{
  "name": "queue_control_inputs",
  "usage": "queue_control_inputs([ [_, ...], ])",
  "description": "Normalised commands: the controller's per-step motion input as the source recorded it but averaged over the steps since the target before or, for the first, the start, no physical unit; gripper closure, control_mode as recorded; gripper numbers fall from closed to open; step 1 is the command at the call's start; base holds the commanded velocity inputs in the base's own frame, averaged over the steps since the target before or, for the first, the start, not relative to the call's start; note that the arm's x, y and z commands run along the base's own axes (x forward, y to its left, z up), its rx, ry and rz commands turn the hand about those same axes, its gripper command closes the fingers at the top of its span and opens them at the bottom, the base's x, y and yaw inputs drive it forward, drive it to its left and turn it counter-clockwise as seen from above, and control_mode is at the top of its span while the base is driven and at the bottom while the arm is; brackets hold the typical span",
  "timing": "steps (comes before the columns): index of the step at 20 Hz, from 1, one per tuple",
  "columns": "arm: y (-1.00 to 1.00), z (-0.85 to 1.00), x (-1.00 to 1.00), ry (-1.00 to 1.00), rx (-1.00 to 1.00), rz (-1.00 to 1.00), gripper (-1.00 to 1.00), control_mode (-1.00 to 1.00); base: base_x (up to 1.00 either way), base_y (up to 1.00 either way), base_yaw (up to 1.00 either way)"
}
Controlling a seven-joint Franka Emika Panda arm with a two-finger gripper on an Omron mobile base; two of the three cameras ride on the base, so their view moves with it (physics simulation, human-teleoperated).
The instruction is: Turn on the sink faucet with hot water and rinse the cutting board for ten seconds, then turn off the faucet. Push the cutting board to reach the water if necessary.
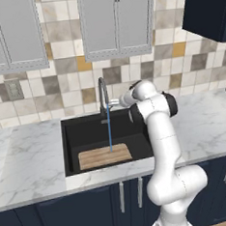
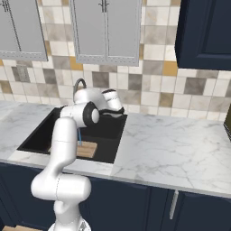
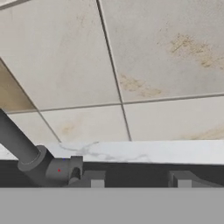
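The black sink [image 1: 73, 133] holds the light-brown cutting board [image 1: 105, 156] flat on its floor. A thin blue stream of water [image 1: 109, 134] falls from the dark gooseneck faucet [image 1: 102, 94] onto the board's right part. My gripper [image 1: 115, 103] reaches in from the right, level with the faucet's base behind the basin. In the hand view the faucet stem [image 3: 22, 148] and its small side lever [image 3: 65, 168] sit just left of my left fingertip [image 3: 94, 179]. The gripper [image 3: 139, 179] has its two tips apart with nothing between them.
Marble counter [image 1: 203, 126] runs on both sides of the basin. The tiled wall [image 3: 144, 65] stands close in front of the hand. Grey wall cabinets [image 1: 116, 17] hang above, and a dark cabinet [image 2: 203, 31] hangs at the upper right.
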Motion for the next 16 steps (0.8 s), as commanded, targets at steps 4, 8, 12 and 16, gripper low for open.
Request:
queue_control_inputs([
  [4,0.83,-0.13,0.0,0.0,-0.04,0.02,-1.0,-1.0,0.0,0.0,0.0],
  [8,0.84,-0.12,0.0,0.01,-0.04,0.03,-1.0,-1.0,0.0,0.0,0.0],
  [12,0.84,-0.08,0.0,0.0,-0.04,0.03,-1.0,-1.0,0.0,0.0,0.0],
  [16,0.92,-0.08,0.03,0.02,-0.05,0.02,-1.0,-1.0,0.0,0.0,0.0],
])
